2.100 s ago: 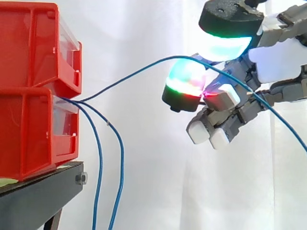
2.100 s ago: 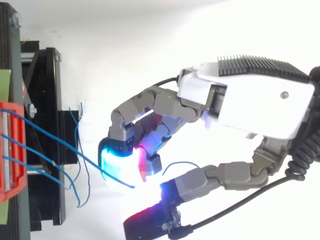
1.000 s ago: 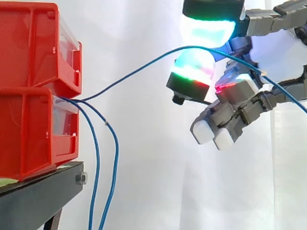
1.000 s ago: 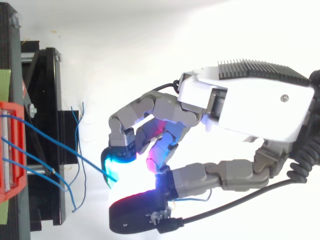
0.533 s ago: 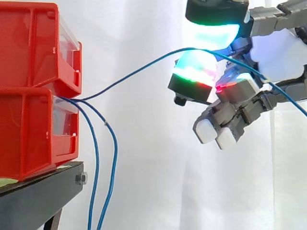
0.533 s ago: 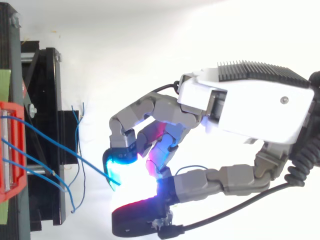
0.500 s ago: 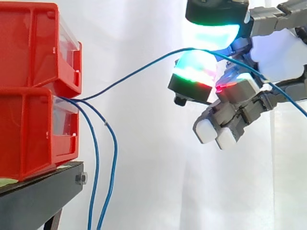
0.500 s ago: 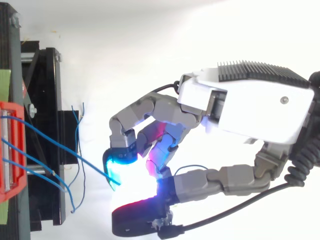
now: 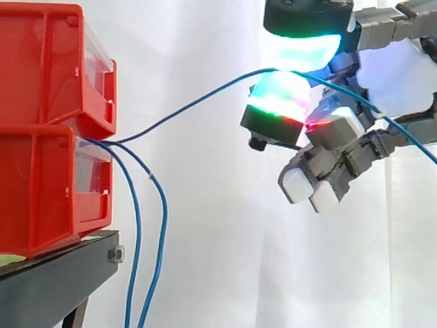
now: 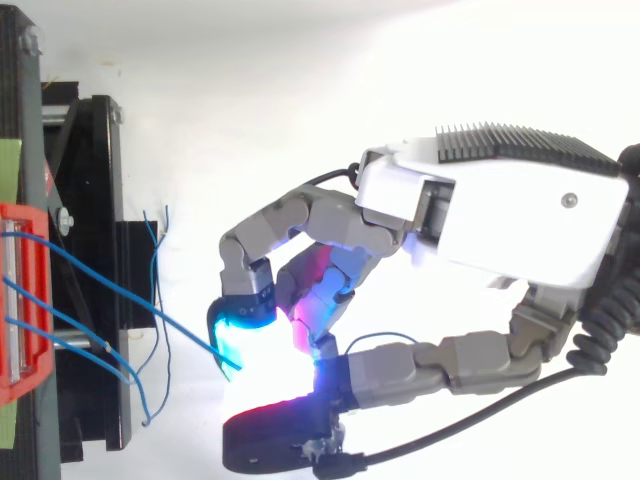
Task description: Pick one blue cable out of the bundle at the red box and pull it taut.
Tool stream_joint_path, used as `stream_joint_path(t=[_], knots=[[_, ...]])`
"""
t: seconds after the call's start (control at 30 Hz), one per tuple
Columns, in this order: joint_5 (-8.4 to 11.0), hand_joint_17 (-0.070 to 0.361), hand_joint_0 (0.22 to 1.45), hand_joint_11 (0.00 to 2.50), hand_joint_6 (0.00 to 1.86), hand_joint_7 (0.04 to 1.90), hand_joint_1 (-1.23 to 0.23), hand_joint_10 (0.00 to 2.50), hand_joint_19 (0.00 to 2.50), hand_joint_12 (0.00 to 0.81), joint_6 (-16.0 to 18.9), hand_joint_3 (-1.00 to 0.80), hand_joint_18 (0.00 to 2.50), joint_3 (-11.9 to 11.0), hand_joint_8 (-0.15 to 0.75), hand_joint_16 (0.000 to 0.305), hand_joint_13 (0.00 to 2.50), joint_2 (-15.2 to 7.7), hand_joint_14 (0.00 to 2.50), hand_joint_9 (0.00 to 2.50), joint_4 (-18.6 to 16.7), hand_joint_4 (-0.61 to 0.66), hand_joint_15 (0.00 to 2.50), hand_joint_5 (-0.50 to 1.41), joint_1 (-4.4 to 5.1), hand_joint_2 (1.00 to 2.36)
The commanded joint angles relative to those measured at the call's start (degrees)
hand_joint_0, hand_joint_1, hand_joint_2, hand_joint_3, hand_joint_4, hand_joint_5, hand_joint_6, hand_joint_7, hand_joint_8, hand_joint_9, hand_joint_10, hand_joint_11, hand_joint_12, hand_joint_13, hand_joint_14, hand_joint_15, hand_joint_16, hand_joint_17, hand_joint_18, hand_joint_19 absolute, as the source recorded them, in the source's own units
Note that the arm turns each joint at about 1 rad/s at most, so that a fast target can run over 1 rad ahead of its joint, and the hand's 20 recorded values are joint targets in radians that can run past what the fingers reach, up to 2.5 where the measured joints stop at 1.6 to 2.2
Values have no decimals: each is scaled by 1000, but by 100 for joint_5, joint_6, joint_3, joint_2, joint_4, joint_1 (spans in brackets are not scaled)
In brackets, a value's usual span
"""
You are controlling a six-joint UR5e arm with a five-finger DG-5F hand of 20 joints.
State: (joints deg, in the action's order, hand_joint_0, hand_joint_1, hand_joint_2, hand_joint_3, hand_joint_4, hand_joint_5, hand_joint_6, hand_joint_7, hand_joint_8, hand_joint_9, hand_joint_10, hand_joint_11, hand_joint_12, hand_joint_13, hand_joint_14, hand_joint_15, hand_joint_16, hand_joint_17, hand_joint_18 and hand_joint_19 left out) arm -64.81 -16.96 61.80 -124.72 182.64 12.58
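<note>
- My hand (image 10: 500,210) pinches one blue cable (image 9: 198,102) between two glowing pads.
- The pinched cable rises from the front edge of the red bins (image 9: 41,157).
- The other cables (image 9: 165,212) hang past the stand's (image 9: 54,273) edge.

Grey-linked hand (image 10: 500,215), white palm shell, black finned block, black-capped pads (image 9: 276,96) cyan, green, seemingly red.

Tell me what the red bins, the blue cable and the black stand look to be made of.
The red bins: glossy moulded plastic with clear fronts. The blue cable: thin wire in a smooth, plastic-looking sheath, bending in soft curves. The black stand: probably painted metal, matte, with a bolt at its edge.
</note>
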Motion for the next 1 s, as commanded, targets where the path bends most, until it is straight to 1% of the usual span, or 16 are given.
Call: stream_joint_path(t=[0.0, 0.03, 0.07, 0.13, 0.2, 0.27, 0.37, 0.43, 0.47, 0.57, 0.73, 0.77, 0.83, 0.9, 0.97], knots=[[4, 116, 714, 819, 941, 1298, -958, 12, 364, 419, 114, 147, 801, 7, 396, 52, 854, 0, 13, 1135, 26, -85, 424, -67, 8, 1009], [4, 115, 719, 815, 941, 1314, -956, 11, 368, 419, 149, 152, 797, 7, 396, 51, 850, 0, 13, 1132, 26, -88, 420, -68, 17, 1008], [12, 115, 724, 770, 946, 1300, -953, 8, 357, 410, 307, 149, 784, 7, 396, 51, 823, 0, 13, 1105, 26, -114, 406, -70, 26, 1007], [12, 114, 723, 726, 949, 1271, -945, 11, 360, 406, 378, 145, 772, 7, 389, 51, 814, 0, 12, 1054, 35, -128, 388, -72, 34, 1007], [12, 113, 719, 599, 950, 1247, -933, 8, 339, 402, 501, 136, 761, -1, 396, 50, 773, 0, 11, 998, 61, -141, 336, -73, 34, 1008], [12, 113, 713, 527, 949, 1227, -928, 8, 325, 404, 571, 129, 748, 7, 404, 50, 765, 0, 11, 988, 96, -150, 308, -74, 34, 1006], [12, 117, 703, 465, 951, 1172, -927, 7, 313, 410, 764, 121, 757, 7, 411, 52, 759, 0, 9, 971, 193, -160, 290, -73, 52, 1003], [12, 118, 701, 467, 950, 1163, -930, 7, 308, 411, 879, 114, 761, 7, 418, 53, 759, 0, 9, 973, 193, -163, 288, -72, 52, 1001], [12, 119, 701, 470, 950, 1153, -930, 7, 316, 411, 879, 105, 759, 7, 419, 53, 757, 0, 9, 980, 193, -159, 298, -72, 52, 1000], [12, 119, 701, 529, 943, 1193, -932, 8, 326, 416, 984, 103, 758, 7, 423, 53, 760, 0, 10, 1014, 193, -147, 310, -73, 61, 1000], [12, 120, 701, 551, 937, 1249, -930, 8, 329, 420, 1134, 112, 760, 7, 420, 53, 764, 0, 11, 1028, 193, -143, 316, -73, 61, 1000], [4, 121, 691, 562, 937, 1258, -930, 8, 329, 421, 1160, 105, 762, 7, 419, 54, 766, 0, 10, 1029, 193, -139, 328, -73, 52, 1044], [-14, 121, 685, 562, 937, 1271, -928, 8, 337, 421, 1186, 103, 760, 16, 419, 54, 768, 0, 10, 1029, 193, -141, 328, -73, 61, 1080], [-5, 122, 676, 557, 939, 1252, -926, 11, 337, 425, 1239, 92, 761, 183, 421, 54, 770, 0, 10, 1029, 175, -158, 327, -72, 52, 1119], [-23, 122, 675, 560, 938, 1255, -924, 10, 337, 424, 1388, 91, 760, 561, 421, 54, 771, 0, 10, 1029, 43, -158, 330, -72, 52, 1126]])
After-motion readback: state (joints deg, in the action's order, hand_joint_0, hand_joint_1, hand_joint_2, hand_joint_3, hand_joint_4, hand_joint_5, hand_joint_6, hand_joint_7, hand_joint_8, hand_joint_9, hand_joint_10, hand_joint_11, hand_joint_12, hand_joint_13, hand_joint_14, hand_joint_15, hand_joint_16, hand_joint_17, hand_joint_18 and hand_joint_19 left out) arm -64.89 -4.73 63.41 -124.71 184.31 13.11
